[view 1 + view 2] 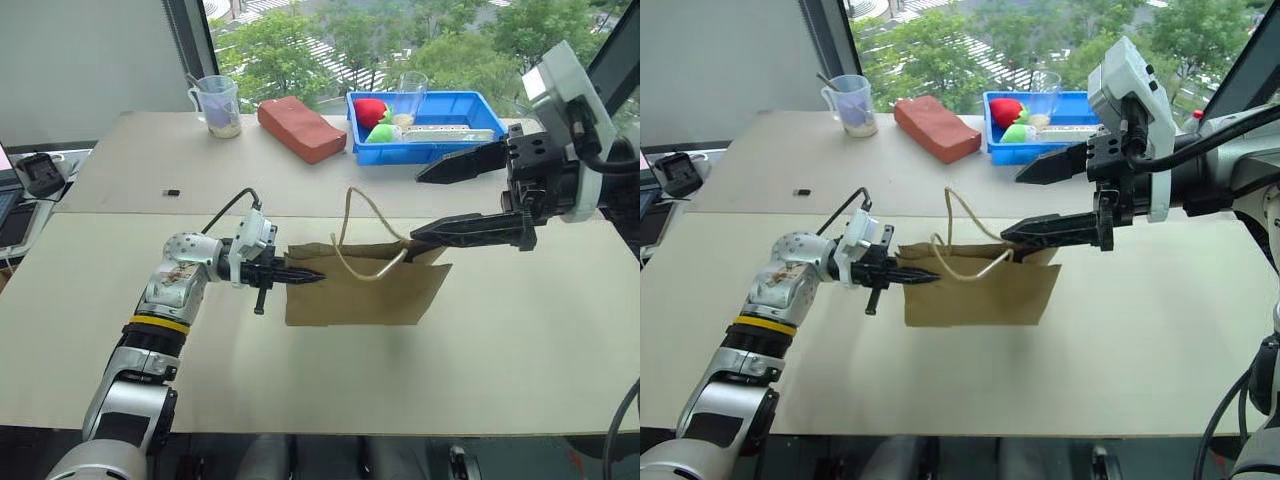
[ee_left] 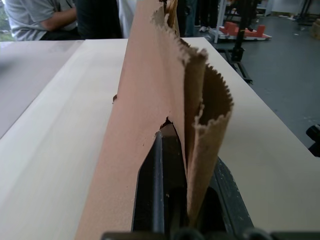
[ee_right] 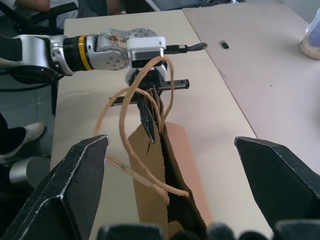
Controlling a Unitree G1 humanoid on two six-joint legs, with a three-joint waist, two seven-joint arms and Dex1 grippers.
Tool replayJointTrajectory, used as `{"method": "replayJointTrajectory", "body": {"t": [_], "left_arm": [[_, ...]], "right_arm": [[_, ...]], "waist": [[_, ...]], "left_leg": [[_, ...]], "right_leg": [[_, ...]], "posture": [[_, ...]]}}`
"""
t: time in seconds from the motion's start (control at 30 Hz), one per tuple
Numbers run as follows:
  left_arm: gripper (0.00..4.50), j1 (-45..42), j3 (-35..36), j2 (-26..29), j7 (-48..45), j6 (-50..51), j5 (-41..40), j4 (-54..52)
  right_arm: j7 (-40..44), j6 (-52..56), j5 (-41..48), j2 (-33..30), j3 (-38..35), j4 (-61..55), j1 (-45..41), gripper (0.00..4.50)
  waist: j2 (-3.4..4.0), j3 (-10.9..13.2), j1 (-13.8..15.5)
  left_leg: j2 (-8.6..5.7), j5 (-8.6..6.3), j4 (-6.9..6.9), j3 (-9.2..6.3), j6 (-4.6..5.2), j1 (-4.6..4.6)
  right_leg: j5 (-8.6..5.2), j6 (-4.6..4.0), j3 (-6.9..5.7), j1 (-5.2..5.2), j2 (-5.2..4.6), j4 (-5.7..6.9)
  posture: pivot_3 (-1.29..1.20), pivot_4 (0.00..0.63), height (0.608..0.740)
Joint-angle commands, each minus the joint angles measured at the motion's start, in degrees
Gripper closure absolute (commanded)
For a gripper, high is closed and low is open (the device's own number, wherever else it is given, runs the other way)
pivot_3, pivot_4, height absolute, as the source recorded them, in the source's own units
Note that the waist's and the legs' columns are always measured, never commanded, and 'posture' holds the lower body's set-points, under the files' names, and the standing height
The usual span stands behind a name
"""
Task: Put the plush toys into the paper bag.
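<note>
The brown paper bag [image 1: 365, 290] stands up on edge on the table, its cream string handles [image 1: 352, 235] looping above it. My left gripper [image 1: 310, 276] is shut on the bag's left edge; in the left wrist view the paper [image 2: 145, 125] is pinched between the black fingers [image 2: 157, 190]. My right gripper [image 1: 418, 207] hangs open and wide at the bag's upper right corner, with its lower finger right at the paper's rim. From the right wrist the bag's mouth [image 3: 167, 170] lies between the spread fingers [image 3: 65, 190]. The plush toys are in view.
At the back of the table stand a blue bin [image 1: 470, 105] with a red and a green soft toy and a clear cup, a reddish-brown block [image 1: 302, 128] and a measuring cup [image 1: 218, 105]. A small black piece [image 1: 172, 191] lies to the left. A person [image 2: 35, 20] sits beyond the table.
</note>
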Motion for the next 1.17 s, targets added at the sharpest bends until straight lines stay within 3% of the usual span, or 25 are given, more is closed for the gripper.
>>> {"method": "replayJointTrajectory", "body": {"t": [0.03, 0.1, 0.2, 0.47, 0.63, 0.8, 0.97, 1.17], "left_arm": [[4.45, -1.39, 0.18, -0.22, -1.65, -2.00, 0.41, 1.66], [4.45, -1.70, 0.18, -0.42, -1.56, -2.12, 0.97, 3.15], [3.60, -1.29, 0.48, -0.09, -1.25, -1.25, 1.01, 2.72], [0.02, 2.07, 4.07, 3.69, 2.89, 6.81, -2.88, -10.17], [0.02, 4.29, 10.50, 10.82, 8.76, 18.00, -8.29, -21.26], [0.02, 3.87, 14.63, 19.31, 16.11, 26.93, -7.87, -26.86], [0.02, 3.64, 13.50, 26.01, 17.72, 25.93, -3.21, -26.70], [0.02, 1.65, 12.50, 26.62, 16.32, 23.30, -2.14, -22.92]], "right_arm": [[0.56, -0.30, 0.32, -1.02, -1.93, -0.37, -0.43, 0.00], [0.62, -0.74, -0.20, -0.93, -1.59, -0.06, -0.41, 0.00], [0.88, -1.48, -1.16, -0.67, -1.05, 0.85, -0.43, 0.00], [2.57, -5.59, -4.99, -0.80, -0.56, 2.55, 2.35, 0.00], [2.02, -5.33, -4.48, -2.91, -5.42, 2.82, 6.60, 0.00], [1.15, -7.74, -6.71, -5.91, -10.47, 1.21, 16.15, 0.00], [-0.19, -7.88, -6.92, -7.54, -15.70, 0.48, 23.00, 0.00], [-1.40, -9.23, -7.53, -7.53, -17.05, -0.49, 26.82, 0.00]], "waist": [[0.00, 0.00, -0.01], [0.00, 0.00, 0.03], [0.00, 0.00, 0.03], [0.00, 0.00, 0.05], [0.00, 0.00, 0.02], [0.01, 0.00, 0.34], [0.02, 0.01, 0.38], [0.01, 0.01, 0.40]], "left_leg": [[0.00, 0.00, 0.00, 0.00, 0.00, -0.01], [0.01, 0.00, 0.00, 0.00, 0.00, -0.02], [0.00, 0.00, 0.05, 0.00, 0.00, -0.04], [0.03, -0.02, 0.11, -0.02, 0.03, -0.12], [0.08, -0.02, 0.11, -0.03, 0.03, -0.17], [0.06, -0.02, 0.11, -0.05, 0.02, -0.11], [0.04, -0.01, 0.12, 0.01, 0.02, -0.08], [0.06, -0.01, 0.15, 0.02, 0.01, -0.07]], "right_leg": [[0.00, 0.00, 0.00, -0.02, 0.00, 0.00], [0.00, 0.00, 0.00, -0.03, 0.00, 0.00], [0.00, 0.00, -0.01, -0.03, 0.01, 0.00], [0.00, 0.01, -0.01, -0.05, 0.01, 0.06], [0.00, 0.01, -0.01, -0.15, 0.03, 0.07], [0.00, 0.01, -0.05, -0.05, 0.01, 0.03], [0.00, 0.01, -0.01, -0.06, 0.02, 0.04], [0.00, 0.01, -0.02, -0.02, 0.04, 0.03]], "posture": [[0.00, 0.150, 0.740], [0.00, 0.150, 0.740], [0.00, 0.150, 0.740], [0.00, 0.150, 0.740], [0.00, 0.150, 0.740], [0.00, 0.150, 0.740], [0.00, 0.150, 0.740], [0.00, 0.150, 0.740]]}}
